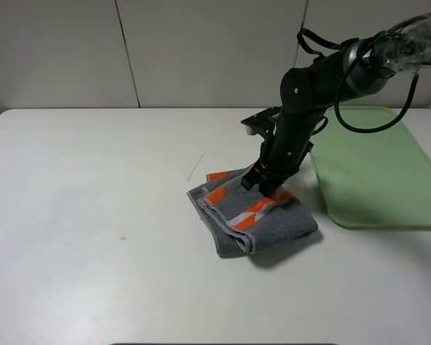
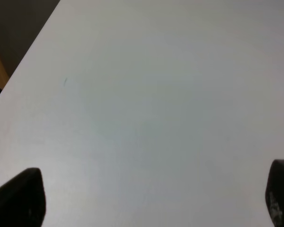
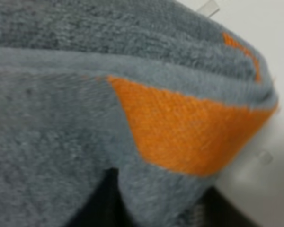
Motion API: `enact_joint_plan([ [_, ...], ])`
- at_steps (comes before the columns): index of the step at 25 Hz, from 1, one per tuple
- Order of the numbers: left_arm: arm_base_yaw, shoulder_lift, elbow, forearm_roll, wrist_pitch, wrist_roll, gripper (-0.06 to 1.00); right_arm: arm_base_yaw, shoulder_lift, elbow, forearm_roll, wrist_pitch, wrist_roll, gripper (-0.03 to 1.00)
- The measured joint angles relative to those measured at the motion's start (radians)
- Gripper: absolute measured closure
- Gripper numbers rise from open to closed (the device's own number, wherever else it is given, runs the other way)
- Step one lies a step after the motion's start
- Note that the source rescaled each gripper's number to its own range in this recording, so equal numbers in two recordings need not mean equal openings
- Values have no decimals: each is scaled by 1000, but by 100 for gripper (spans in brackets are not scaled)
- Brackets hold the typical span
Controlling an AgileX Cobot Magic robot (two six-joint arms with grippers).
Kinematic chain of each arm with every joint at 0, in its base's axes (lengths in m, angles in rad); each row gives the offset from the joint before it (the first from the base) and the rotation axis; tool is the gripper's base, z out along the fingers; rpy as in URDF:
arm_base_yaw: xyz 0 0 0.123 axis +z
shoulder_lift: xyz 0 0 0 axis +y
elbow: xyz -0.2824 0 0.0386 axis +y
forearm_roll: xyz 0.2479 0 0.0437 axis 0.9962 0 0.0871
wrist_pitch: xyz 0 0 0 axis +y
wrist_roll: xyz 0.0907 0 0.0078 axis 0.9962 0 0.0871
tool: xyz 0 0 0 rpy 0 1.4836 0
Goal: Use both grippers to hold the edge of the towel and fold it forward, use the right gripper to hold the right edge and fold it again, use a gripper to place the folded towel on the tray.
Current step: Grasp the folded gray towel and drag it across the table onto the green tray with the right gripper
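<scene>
The grey towel [image 1: 255, 215] with orange and white stripes lies folded into a small bundle on the white table, just left of the green tray [image 1: 377, 169]. My right gripper [image 1: 267, 185] is down on the bundle's far edge. The right wrist view is filled by the towel [image 3: 132, 94], and a fold of it sits between the dark fingers [image 3: 97, 205], so the gripper is shut on it. My left gripper [image 2: 154, 198] is open and empty over bare table; only its two fingertips [image 2: 19, 196] show. It is out of the exterior high view.
The tray lies flat at the right, its near-left corner close to the towel. A thin white sliver [image 1: 195, 168] lies on the table left of the towel. A small green speck [image 1: 122, 238] marks the table's left part.
</scene>
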Motion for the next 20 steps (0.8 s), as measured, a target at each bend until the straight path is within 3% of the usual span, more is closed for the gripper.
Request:
enact_joint_plan([
  [1, 0, 0, 0, 0, 0, 0, 2, 0, 0, 0, 0, -1, 0, 85],
  [11, 0, 0, 0, 0, 0, 0, 2, 0, -11, -6, -13, -5, 0, 85],
  [20, 0, 0, 0, 0, 0, 0, 2, -1, -18, -145, -51, 132, 3, 85],
])
